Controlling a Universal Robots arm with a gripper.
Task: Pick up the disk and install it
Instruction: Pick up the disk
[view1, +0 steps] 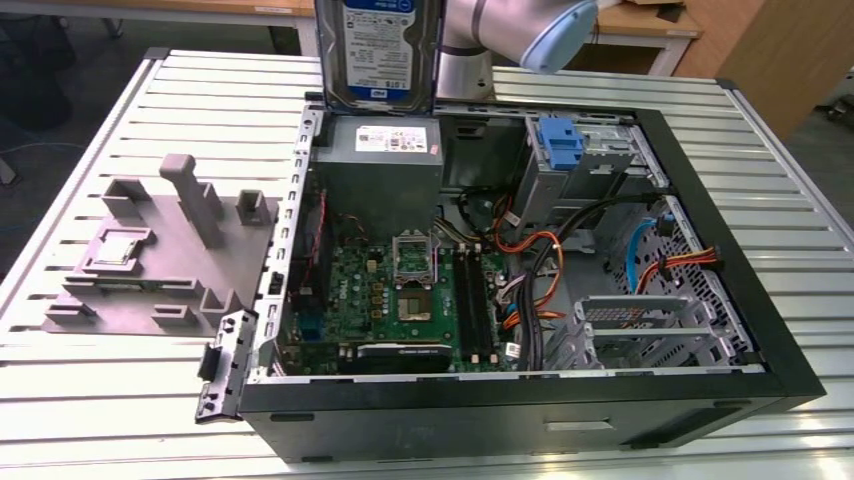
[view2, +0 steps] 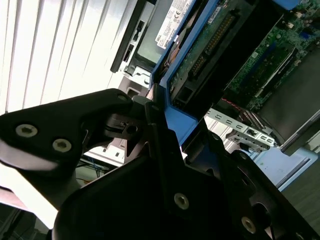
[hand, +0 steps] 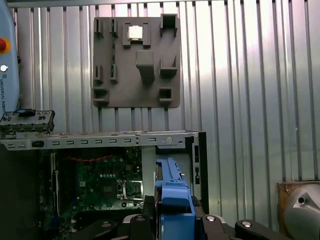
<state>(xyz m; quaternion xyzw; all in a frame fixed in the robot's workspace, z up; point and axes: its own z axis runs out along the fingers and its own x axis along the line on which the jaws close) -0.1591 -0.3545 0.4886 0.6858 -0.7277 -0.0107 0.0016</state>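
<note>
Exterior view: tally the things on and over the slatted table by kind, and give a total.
disk: 1
open computer case: 1
grey fixture plate: 1
blue bracket in the case's bay: 1
Total: 4

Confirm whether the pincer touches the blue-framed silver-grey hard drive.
Touching: second wrist view shows the pincer clamped on the silver-grey hard drive at its blue bracket.

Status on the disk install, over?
Gripper shut on the disk. Disk upright above the open case, not yet installed. Loose cables inside case.
</note>
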